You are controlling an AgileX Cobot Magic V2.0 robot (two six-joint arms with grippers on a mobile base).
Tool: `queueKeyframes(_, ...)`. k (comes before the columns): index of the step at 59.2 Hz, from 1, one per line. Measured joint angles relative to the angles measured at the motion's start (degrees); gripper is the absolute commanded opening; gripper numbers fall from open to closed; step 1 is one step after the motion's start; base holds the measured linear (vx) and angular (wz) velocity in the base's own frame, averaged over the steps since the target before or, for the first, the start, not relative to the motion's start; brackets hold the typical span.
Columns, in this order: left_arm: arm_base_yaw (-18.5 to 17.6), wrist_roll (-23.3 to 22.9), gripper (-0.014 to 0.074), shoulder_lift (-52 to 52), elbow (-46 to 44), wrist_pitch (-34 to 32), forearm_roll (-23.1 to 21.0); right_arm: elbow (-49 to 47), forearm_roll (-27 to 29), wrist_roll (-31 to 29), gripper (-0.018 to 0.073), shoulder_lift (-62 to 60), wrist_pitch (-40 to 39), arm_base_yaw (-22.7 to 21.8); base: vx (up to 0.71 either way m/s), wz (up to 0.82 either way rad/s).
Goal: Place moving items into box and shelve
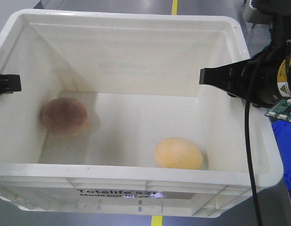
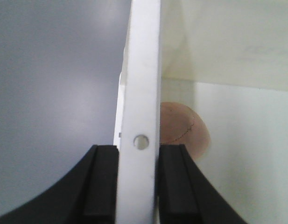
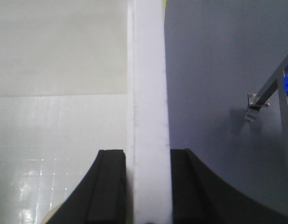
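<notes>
While my left end effector [image 2: 138, 150] and right end effector [image 3: 147, 153] clench opposite box [image 1: 126, 19] walls, I should lift level, evenly.

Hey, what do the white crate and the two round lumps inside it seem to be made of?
The white crate looks like moulded hard plastic, smooth and slightly glossy: it has a ribbed rim, and its floor faintly reflects the lumps. The pinkish-brown lump is probably soft foam or rubber, matte, with a faint seam line. The yellow-orange lump seems to be the same material, matte with a faint seam.
</notes>
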Motion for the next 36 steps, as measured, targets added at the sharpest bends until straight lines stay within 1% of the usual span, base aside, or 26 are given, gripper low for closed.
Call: queueKeyframes(36, 0.0, 0.0, 0.0109, 0.0, 0.0, -0.04, 0.0, 0.0, 0.0, 0.0, -0.0011, 0.0, 0.0, 0.0, 0.45, -0.11)
